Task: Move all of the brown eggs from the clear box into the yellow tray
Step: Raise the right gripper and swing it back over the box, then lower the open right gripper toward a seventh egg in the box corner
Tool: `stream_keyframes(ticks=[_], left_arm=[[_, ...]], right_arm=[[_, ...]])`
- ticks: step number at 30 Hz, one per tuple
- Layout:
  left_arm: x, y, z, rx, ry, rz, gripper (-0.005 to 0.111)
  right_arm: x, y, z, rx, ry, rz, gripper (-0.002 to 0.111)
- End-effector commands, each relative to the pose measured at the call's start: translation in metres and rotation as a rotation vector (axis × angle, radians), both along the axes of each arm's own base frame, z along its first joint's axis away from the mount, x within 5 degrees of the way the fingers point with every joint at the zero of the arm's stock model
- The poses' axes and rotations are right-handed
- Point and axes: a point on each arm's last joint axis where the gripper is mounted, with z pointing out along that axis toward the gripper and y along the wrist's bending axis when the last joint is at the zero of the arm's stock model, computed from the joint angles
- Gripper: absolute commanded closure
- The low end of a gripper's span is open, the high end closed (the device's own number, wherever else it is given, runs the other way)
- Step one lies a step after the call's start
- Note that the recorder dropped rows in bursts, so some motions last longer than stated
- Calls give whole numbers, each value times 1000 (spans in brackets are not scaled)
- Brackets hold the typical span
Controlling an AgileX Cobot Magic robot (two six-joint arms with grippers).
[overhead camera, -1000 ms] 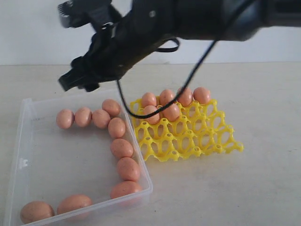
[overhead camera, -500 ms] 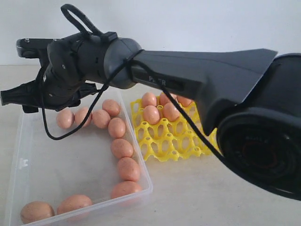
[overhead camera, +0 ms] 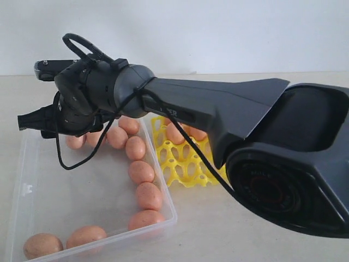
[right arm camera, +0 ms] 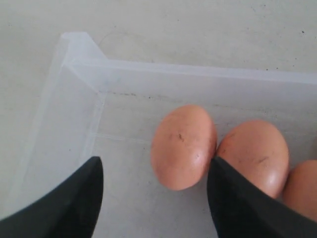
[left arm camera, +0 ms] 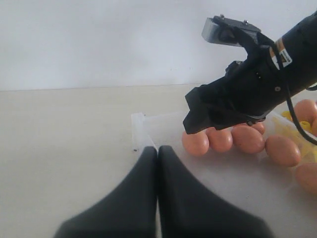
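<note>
Judged partly done; noted at least two brown eggs (overhead camera: pixel 141 172) in yellow tray (overhead camera: pixel 182 169), more possibly hidden behind arm (overhead camera: pixel 218 103); counted about ten remaining in clear box (overhead camera: pixel 82 191); found right gripper (right arm camera: pixel 154 166) released, jaws wide astride end egg (right arm camera: pixel 183 146) near box corner; found left gripper (left arm camera: pixel 157 151) clenched, empty.

Spread end effector (right arm camera: pixel 154 166) brackets a brown egg (right arm camera: pixel 183 146) (nearest the corner) in clear box (right arm camera: pixel 79 62)
</note>
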Motion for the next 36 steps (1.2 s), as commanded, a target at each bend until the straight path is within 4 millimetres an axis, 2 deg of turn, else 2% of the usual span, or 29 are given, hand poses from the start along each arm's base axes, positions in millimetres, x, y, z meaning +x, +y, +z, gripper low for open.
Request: stream_keyframes(ticks=[1,12,18,27,36], left_arm=[[0,0,1,-5,-6,-5,111],[0,0,1,-5,-6,-5,111],[0,0,1,-5,-6,-5,111],[0,0,1,-5,-6,-5,111],[0,0,1,-5,-6,-5,111]], right_arm=[[2,1,-5,-2,-9,-4,49],[4,6,-20,19,-20,4,49],[13,2,-30,17,-20,-9,49],[22,11,-29,37,-58,4,49],[21,11,-48,-20,-10,3,49]])
